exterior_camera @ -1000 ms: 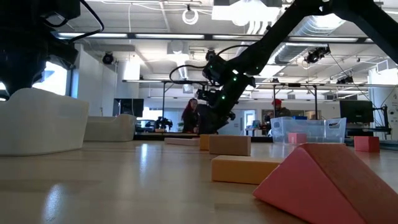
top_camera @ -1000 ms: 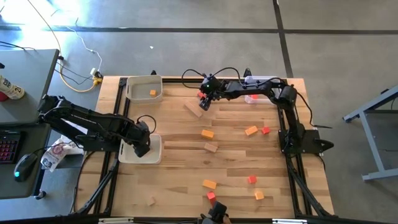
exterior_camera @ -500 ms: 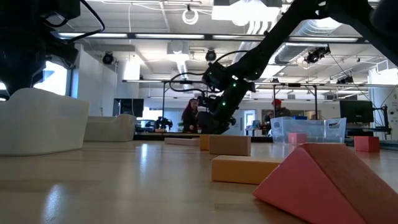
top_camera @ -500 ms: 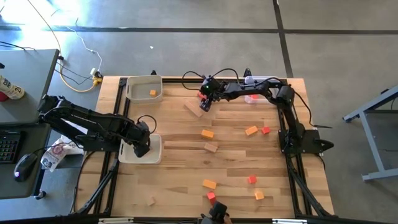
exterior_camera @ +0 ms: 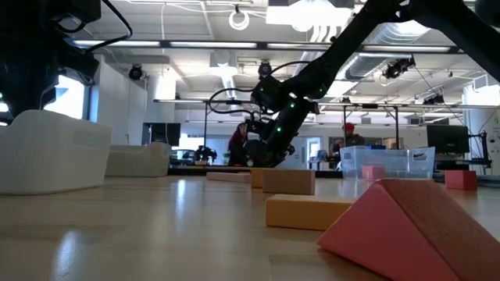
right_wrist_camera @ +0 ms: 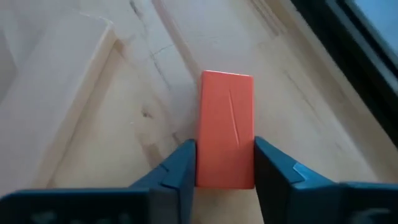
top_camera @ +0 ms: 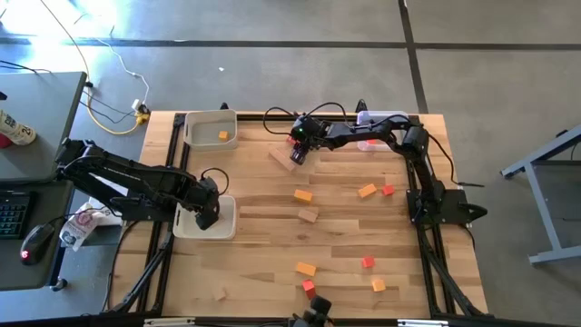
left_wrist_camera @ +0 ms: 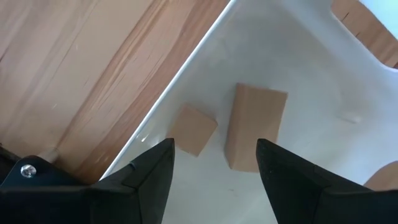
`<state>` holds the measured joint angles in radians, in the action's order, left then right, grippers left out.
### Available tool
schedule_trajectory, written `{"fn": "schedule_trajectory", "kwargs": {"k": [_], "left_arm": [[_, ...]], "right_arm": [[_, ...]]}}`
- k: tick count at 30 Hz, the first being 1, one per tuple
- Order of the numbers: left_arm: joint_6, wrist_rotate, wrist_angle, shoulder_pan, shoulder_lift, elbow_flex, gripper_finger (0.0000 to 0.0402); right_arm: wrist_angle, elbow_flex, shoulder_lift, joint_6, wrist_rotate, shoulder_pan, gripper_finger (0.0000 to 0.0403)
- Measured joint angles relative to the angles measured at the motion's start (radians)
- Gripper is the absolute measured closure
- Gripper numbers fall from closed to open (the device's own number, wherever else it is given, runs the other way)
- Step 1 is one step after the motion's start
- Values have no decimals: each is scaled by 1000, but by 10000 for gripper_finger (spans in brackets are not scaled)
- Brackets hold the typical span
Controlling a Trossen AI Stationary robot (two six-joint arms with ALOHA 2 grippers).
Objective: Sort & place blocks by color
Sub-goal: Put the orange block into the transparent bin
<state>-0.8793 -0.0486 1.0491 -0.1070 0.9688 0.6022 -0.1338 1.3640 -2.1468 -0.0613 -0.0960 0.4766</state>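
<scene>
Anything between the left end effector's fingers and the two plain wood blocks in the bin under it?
Nothing: the left wrist view shows only bare white bin floor between the open left end effector and the plain wood blocks.

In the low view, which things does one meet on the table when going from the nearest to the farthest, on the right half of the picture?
Red wedge → orange block → plain wood block → clear bin holding a red block.

Near end of red block (right_wrist_camera: pixel 226 127) hidden between right hand's (right_wrist_camera: pixel 225 163) fingers.
</scene>
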Motion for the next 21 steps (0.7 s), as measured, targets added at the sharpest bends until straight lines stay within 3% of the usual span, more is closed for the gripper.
{"fn": "schedule_trajectory", "kwargs": {"k": [9, 21], "left_arm": [[-5, 3, -1, 0, -1, 0, 188], [-7, -53, -7, 0, -4, 5, 188]], "right_arm": [[-135, -4, 57, 29, -37, 1, 304], [-353, -6, 266, 45, -127, -21, 304]]}}
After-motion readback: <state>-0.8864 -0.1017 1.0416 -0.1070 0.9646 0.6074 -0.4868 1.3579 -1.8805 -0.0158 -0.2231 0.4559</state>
